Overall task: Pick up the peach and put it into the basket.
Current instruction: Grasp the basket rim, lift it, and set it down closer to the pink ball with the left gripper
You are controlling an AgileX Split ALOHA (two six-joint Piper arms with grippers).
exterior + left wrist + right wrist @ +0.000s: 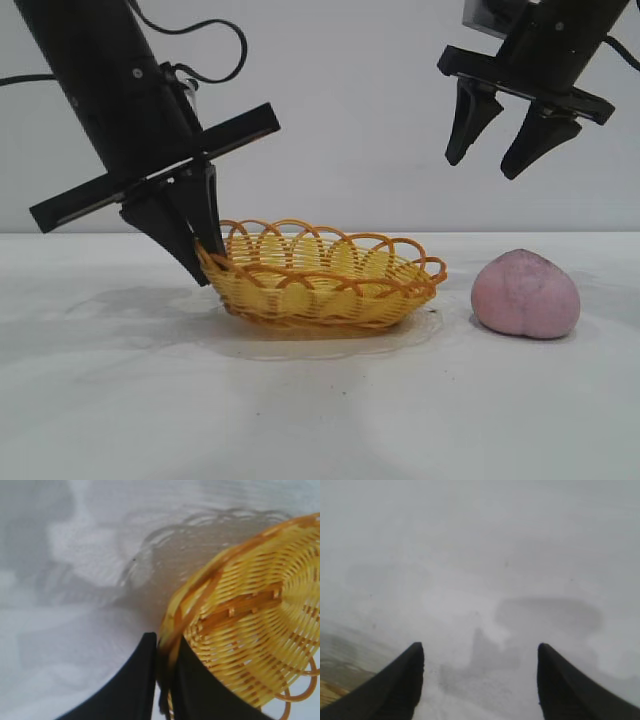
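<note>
Peach (526, 294) resting on table (320, 420), right of basket (325, 280), apart from it, not directly below right gripper (505, 150). Right gripper raised well above, fingers spread wide, nothing between them. Left gripper (205, 255) down at basket's left rim, fingers nearly closed with the looped rim pinched between them in the left wrist view. Peach judged light, rounded, matte skin, so probably not slippery; firmness not discernible. Best hold likely across widest girth, fingers straddling the crease. Basket judged light, stiff weave, prone to sliding if unsteadied.
</note>
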